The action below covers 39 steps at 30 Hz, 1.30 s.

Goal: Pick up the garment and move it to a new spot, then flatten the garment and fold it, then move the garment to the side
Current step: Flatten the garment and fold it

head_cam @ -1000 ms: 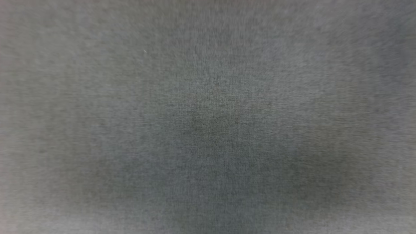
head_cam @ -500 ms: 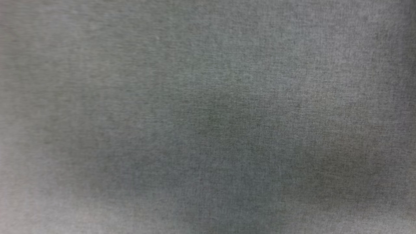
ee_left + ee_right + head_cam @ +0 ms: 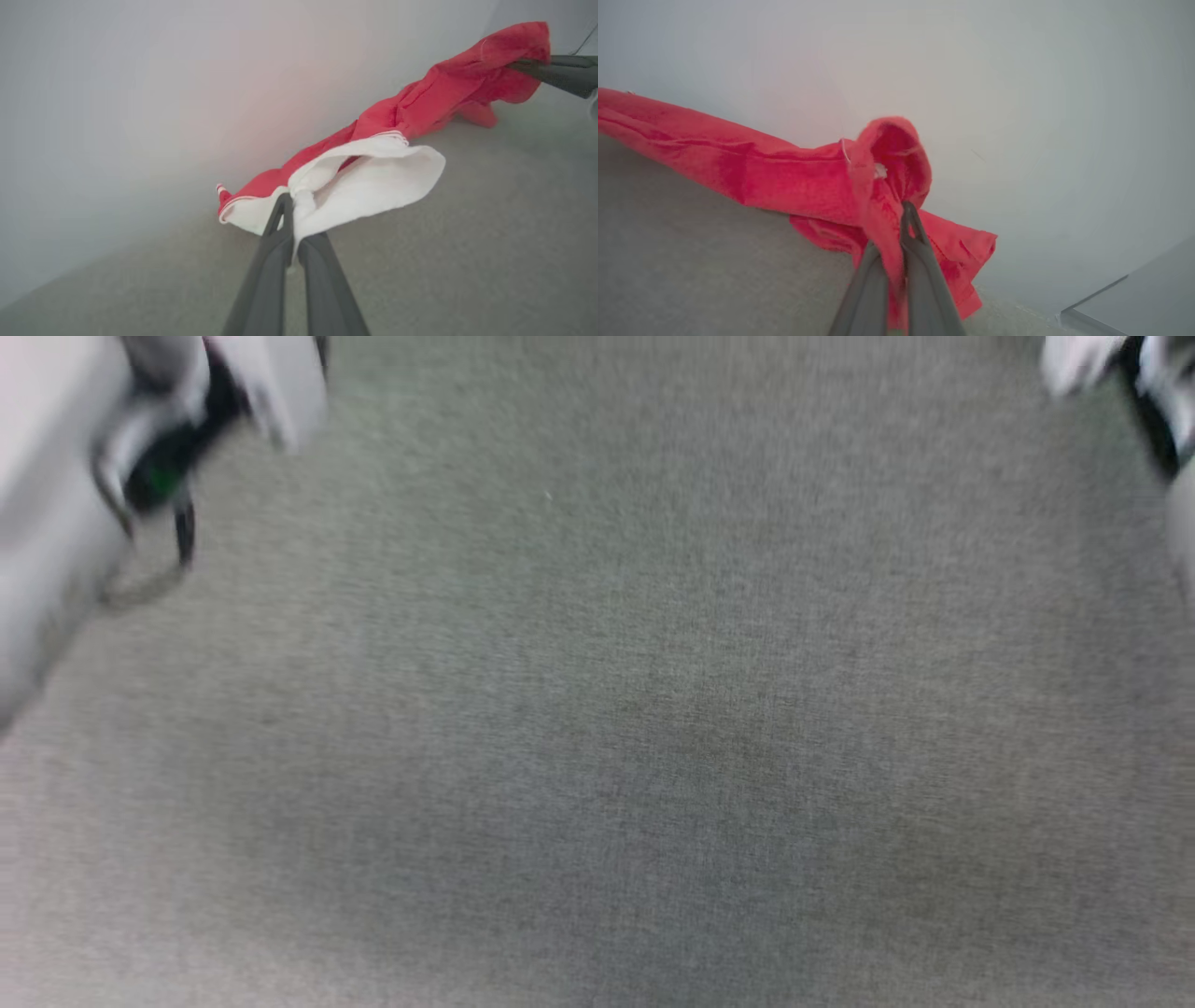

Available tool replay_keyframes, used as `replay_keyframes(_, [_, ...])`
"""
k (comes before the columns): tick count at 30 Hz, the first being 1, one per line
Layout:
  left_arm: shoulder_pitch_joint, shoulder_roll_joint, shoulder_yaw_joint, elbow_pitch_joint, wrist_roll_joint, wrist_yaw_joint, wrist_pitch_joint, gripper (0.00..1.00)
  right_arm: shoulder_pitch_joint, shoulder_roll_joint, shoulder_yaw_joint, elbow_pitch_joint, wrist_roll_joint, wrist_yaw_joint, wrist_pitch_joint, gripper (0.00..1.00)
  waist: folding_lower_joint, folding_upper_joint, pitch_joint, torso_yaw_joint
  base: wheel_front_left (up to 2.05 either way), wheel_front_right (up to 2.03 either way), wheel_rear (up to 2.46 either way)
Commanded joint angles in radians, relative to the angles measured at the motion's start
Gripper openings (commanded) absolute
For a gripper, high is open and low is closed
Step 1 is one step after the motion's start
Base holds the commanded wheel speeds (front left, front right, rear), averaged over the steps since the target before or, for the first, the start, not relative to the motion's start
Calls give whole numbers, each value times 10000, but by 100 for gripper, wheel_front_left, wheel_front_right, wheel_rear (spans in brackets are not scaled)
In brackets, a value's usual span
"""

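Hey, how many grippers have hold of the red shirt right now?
2. The left gripper is shut on the shirt's white sleeve; the right gripper is shut on red fabric at the other end.

The flat grey woven surface (image 3: 653, 756) lies open across its middle and near side, with pale robot forearms (image 3: 56, 504) intruding at the head view's upper corners (both blurred). The red shirt with white sleeves (image 3: 420, 107) stretches as a band between the clamped left gripper (image 3: 289, 210) and right gripper (image 3: 906, 212), barring the way to the plain pale wall (image 3: 140, 93) just behind it. A flat grey panel (image 3: 1134, 298) sits low, off to one side of the right gripper.
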Motion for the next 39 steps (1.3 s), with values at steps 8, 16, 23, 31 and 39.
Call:
replay_keyframes(8, [2788, 1360, -261, -2236, -528, 272, 620, 0, 3042, -1158, 1908, -1885, 3199, -12, 410, 0, 0, 0, -2637, 219, 0, 0, 0])
replay_keyframes(16, [5523, 2890, -293, -5376, -1211, 2085, 421, 0, 6248, -3193, 2842, -4968, 5472, -14, 1197, 0, 0, 0, -3810, 190, 0, 0, 0])
replay_keyframes(23, [7715, 4044, -310, -7515, -1837, 3586, -226, 0, 8980, -4513, 2928, -7193, 5647, -14, 1280, 0, 0, 0, -4500, 14, 0, 0, 0])
replay_keyframes(31, [9973, 4447, -316, -8856, -2634, 4665, -1183, 0, 11637, -5033, 2378, -8563, 5316, -14, 1184, 0, 0, 0, -4813, -168, 0, 0, 0])
replay_keyframes(39, [12039, 4307, -211, -9461, -3604, 5330, -1511, 0, 13977, -5037, 1618, -9727, 5276, -14, 1550, 0, 0, 0, -4938, -178, 0, 0, 0])
